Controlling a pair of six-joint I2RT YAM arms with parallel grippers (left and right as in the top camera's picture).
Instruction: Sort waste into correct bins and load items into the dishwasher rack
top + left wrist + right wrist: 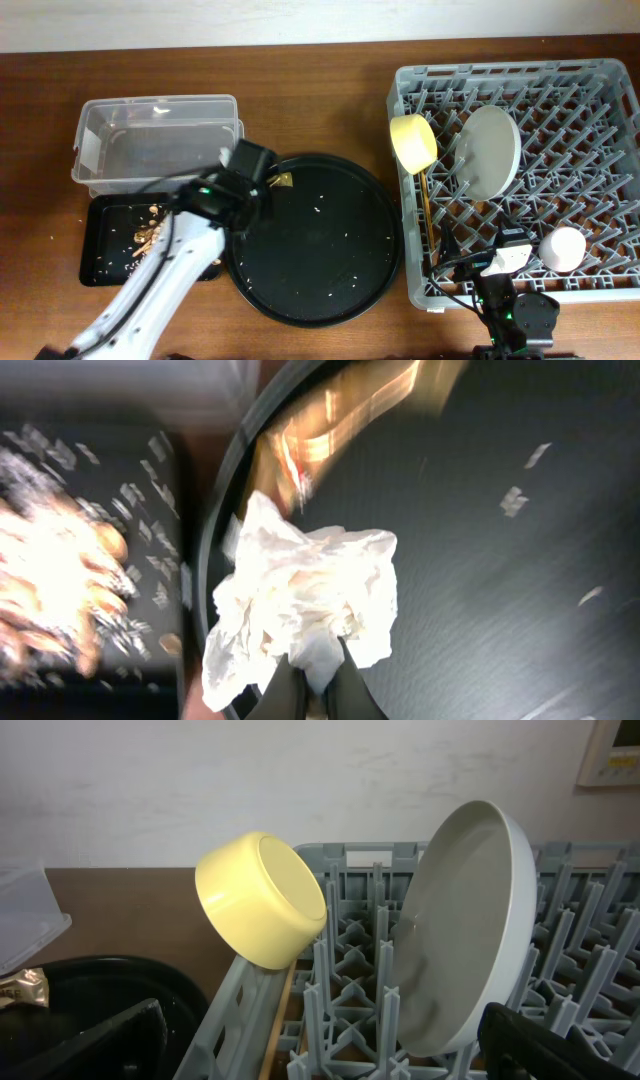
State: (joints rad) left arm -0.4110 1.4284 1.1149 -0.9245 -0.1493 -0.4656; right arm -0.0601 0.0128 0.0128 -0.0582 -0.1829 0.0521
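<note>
Left wrist: gripper (317,672) tight around tissue (300,595).

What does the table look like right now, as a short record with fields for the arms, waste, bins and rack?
Left jaws: shut on the crumpled tissue, above the round black tray's left rim
Right jaws: open, empty, by the rack's front edge
Wrapper: at the round tray's rim
Food scraps: in the shallow black tray
Clear tub: nothing seen inside
In rack: yellow bowl on left edge, plate upright, chopsticks, one pale cup
</note>
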